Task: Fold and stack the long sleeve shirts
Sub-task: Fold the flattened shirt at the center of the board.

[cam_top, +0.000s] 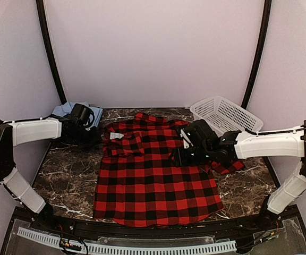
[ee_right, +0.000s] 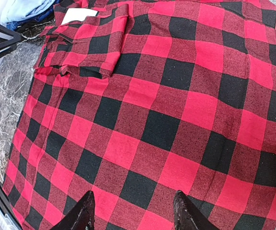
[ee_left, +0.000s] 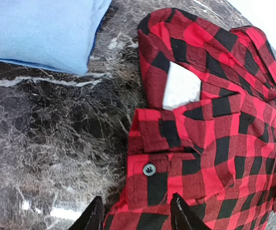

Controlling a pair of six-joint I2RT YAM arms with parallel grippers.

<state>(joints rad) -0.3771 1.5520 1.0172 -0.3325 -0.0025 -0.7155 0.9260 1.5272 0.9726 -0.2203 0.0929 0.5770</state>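
Flannel first: the flannel shirt (cam_top: 153, 180) lies face-down and spread out at the middle of the tabletop (cam_top: 68, 180), collar at the far end, hem towards the arms' bases. Its left sleeve is turned in across the upper back, and the buttoned cuff (ee_left: 149, 168) sits just below the white neck label (ee_left: 181, 86). The right sleeve (cam_top: 230, 166) is not yet folded; a bit of it pokes out from the shirt's right edge, under the right arm. The body is at full length, with no crosswise fold.

At the flannel shirt's left shoulder, the left hand (ee_left: 138, 199) hovers over the folded cuff with its fingers spread and nothing pinched between them. Over the shirt's right half, the right hand (ee_right: 134, 194) hangs low above the cloth, its fingers likewise apart and holding nothing.

Beyond the flannel shirt's far-left corner rests the light blue shirt (cam_top: 65, 109), already folded into a neat pad, with the darker blue shirt (cam_top: 95, 113) showing at its edge, so the stack looks begun. Past the far-right corner stands a white mesh basket (cam_top: 232, 119), tilted.

By my reckoning two shirts are done. What remains is bringing the right sleeve in, folding the flannel's body up and setting it on the blue pile.
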